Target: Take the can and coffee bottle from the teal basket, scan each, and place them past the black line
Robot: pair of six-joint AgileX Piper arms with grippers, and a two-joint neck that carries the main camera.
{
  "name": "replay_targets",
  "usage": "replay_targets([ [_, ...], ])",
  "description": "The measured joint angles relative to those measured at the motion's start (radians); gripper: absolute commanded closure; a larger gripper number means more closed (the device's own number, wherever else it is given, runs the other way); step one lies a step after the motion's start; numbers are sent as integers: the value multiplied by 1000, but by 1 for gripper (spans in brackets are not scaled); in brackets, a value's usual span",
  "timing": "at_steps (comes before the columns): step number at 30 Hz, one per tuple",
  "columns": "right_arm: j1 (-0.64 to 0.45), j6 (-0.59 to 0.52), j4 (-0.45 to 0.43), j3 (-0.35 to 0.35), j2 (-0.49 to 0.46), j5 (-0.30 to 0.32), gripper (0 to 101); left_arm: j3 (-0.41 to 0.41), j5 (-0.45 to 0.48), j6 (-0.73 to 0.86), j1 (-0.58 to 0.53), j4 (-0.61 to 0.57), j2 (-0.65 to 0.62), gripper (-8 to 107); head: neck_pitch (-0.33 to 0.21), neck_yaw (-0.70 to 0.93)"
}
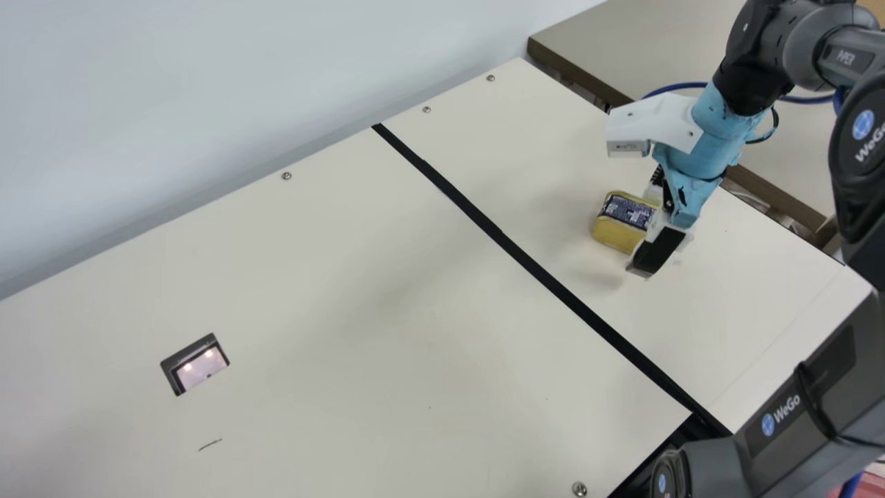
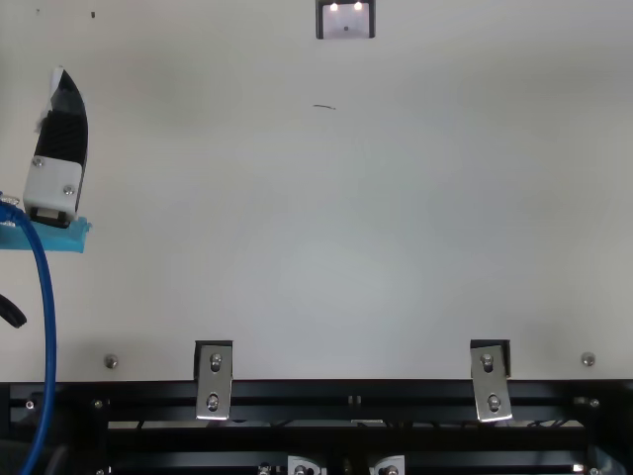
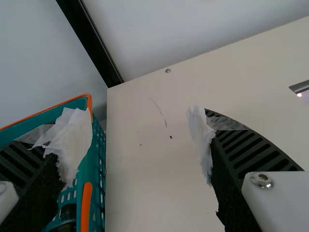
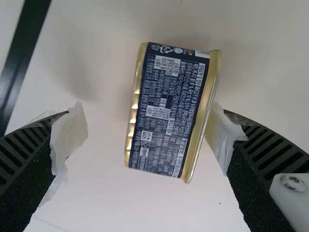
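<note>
Beyond the black line (image 1: 501, 238), the gold and navy can (image 1: 626, 216) lies on the table at my right gripper (image 1: 648, 227). In the right wrist view the can (image 4: 169, 111) is between the spread fingers of my right gripper (image 4: 148, 137), close to one pad; whether they touch I cannot tell. My left gripper (image 2: 61, 134) is at the left edge of the top view. Its own view has my left gripper (image 3: 137, 145) open and empty, one finger over the teal basket (image 3: 98, 164). A dark rounded item (image 3: 67, 211), perhaps the bottle, shows through the basket's wall.
The scanner window (image 1: 200, 366) is set into the tabletop, well left of the line. A wall (image 1: 207, 90) runs along the table's far side. Metal brackets (image 2: 214, 381) stand on the near edge. My right forearm crosses the main view's right side.
</note>
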Motion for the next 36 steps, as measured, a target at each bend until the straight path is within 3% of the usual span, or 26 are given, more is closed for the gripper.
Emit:
replay_targets([
  [5, 18, -10, 55, -4, -90, 56, 0, 0, 0, 0, 0, 0, 0, 9, 0, 0],
  [17, 100, -17, 325, 125, -279, 57, 0, 0, 0, 0, 0, 0, 0, 9, 0, 0],
  [27, 262, 111, 557, 125, -405, 56, 0, 0, 0, 0, 0, 0, 0, 9, 0, 0],
  [36, 446, 290, 800, 66, -520, 58, 0, 0, 0, 0, 0, 0, 0, 9, 0, 0],
])
